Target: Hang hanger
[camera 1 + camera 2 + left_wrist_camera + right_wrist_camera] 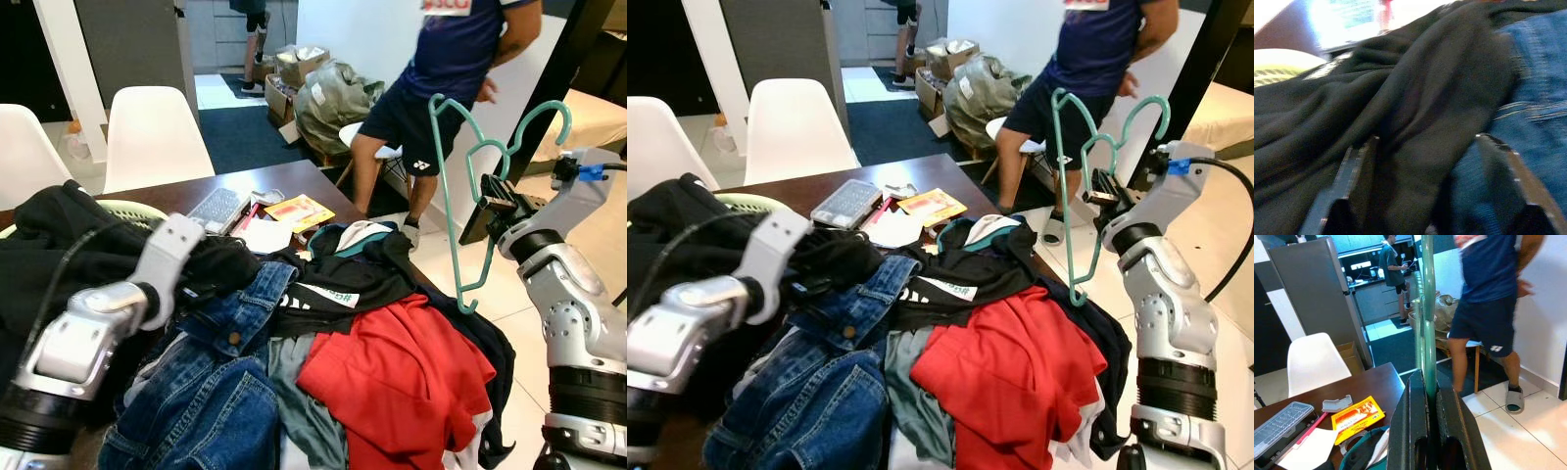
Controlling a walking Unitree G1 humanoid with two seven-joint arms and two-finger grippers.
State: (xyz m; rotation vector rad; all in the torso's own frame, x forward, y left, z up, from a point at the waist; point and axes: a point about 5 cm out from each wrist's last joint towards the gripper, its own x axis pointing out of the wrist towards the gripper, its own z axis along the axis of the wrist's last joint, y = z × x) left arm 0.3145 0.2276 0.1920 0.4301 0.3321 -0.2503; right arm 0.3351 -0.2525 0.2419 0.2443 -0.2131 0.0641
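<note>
Right now my right gripper [1431, 396] is pinched on the teal hanger [460, 196], fingers pressed together with the thin bar clamped between them. I hold it up in the air beside the table's edge, off to my right, clear of the clothes. Hanger is tilted, hook end up near my wrist, lower corner hanging just beside the pile's edge.

My left gripper [1430, 161] is down on the clothes heap, fingers spread, black garment [1400, 98] bunched between them, and one finger lies against the blue denim [1542, 83]. Can't tell if the fingers actually press the cloth.

Wooden table [284, 178] holds the pile: denim jeans [211, 392] in front, red shirt [402, 382] to the right of them, black shirt with white print [338, 279] behind. Further back on the bare tabletop are a clear plastic case [217, 208], a yellow packet [299, 209] and white paper [265, 235].

Two white chairs [152, 132] stand behind the table. A person in a navy shirt and shorts [446, 69] stands just past the hanger. Another person stands far back in the kitchen [1393, 269].
</note>
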